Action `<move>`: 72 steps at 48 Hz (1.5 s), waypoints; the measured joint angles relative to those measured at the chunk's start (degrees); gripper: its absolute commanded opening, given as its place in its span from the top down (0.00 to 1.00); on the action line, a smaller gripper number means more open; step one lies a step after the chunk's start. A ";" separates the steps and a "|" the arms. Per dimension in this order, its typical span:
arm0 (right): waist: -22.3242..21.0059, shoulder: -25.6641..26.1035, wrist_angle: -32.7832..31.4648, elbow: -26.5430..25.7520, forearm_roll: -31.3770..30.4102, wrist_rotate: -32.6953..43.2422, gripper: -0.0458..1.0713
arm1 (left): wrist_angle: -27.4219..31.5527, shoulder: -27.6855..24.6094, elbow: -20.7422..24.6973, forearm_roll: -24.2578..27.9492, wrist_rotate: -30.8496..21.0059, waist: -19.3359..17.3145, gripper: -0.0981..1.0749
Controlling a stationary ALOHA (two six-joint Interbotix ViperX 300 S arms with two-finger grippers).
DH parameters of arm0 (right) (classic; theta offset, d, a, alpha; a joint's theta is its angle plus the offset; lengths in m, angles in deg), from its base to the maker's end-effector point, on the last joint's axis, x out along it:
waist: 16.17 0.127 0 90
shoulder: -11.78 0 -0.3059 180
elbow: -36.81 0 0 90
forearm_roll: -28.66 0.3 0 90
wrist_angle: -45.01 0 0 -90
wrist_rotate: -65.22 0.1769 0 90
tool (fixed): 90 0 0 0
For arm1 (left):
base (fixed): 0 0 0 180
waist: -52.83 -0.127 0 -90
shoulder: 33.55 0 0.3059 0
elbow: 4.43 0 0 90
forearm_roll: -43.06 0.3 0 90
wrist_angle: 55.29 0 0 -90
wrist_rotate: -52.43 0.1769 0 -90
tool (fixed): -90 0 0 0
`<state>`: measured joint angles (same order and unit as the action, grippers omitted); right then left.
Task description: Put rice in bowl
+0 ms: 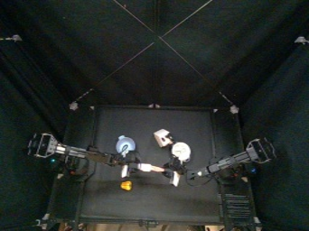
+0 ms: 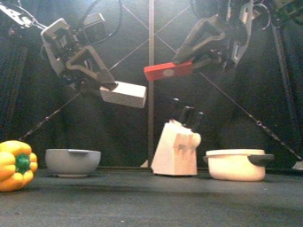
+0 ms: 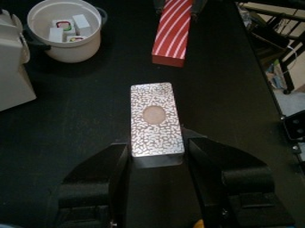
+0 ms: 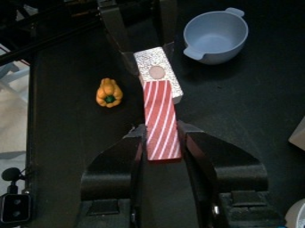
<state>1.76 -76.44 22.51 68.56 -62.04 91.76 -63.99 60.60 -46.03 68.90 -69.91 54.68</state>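
From above, the small black table (image 1: 145, 203) carries a pale blue-grey bowl (image 1: 126, 143) at about ten o'clock, a white knife block (image 1: 162, 137) near twelve, a white pot (image 1: 182, 149) at two and a yellow bell pepper (image 1: 126, 186) at eight; both arms meet over the centre.

At table level, the left gripper (image 2: 109, 91) holds the white, grain-patterned toy block aloft, tilted, and the right gripper (image 2: 178, 66) holds a red-and-white striped toy piece just beside it, higher; the bowl sits low at eight o'clock, well apart from both; no rice is visible in it.

From the left wrist, the jaws are clamped on the short end of the patterned block, whose top shows a round mark; the striped piece lies just beyond, and the white pot holds small items.

From the right wrist, the jaws are clamped on one end of the striped piece, whose far end nearly touches the patterned block; the empty bowl and pepper lie below.

Judging by this, which of the two is the rice cannot be told, nor can what the step is or what comes next; the patterned one is one solid toy block, so if it is to go in the glossy, rounded bowl, a firm grip, then a slow lowering, should do.
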 measured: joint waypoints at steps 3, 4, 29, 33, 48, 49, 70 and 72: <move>0.00 0.00 0.00 0.00 0.09 -0.09 0.61 | 0.00 0.00 0.00 0.00 0.00 0.00 0.65; 0.09 0.09 0.00 0.00 0.09 -0.09 0.61 | 0.00 0.00 0.00 0.00 0.00 -0.09 0.65; 0.09 0.00 0.00 0.00 0.09 -0.09 0.61 | 6.33 13.45 -11.16 7.56 1.41 -7.47 0.66; 0.09 0.09 0.00 0.09 0.00 -0.09 0.61 | 6.68 17.23 -13.54 7.56 1.41 -9.40 0.66; -0.09 0.00 0.00 0.09 0.09 -0.09 0.61 | 6.15 20.13 -18.81 5.45 1.41 -21.97 0.66; -0.09 0.00 0.00 0.09 0.09 -0.09 0.61 | 5.98 19.95 -18.81 5.45 1.41 -22.15 0.66; -0.18 0.00 0.00 0.09 0.09 0.00 0.61 | 3.96 13.71 -18.37 5.36 1.58 -23.91 0.59; -0.26 0.00 0.00 0.18 0.09 -0.09 0.61 | 3.96 13.18 -18.19 5.36 1.41 -23.99 0.56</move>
<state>1.49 -76.44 22.51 68.73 -61.95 91.67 -60.03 73.79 -64.22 74.26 -68.51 30.69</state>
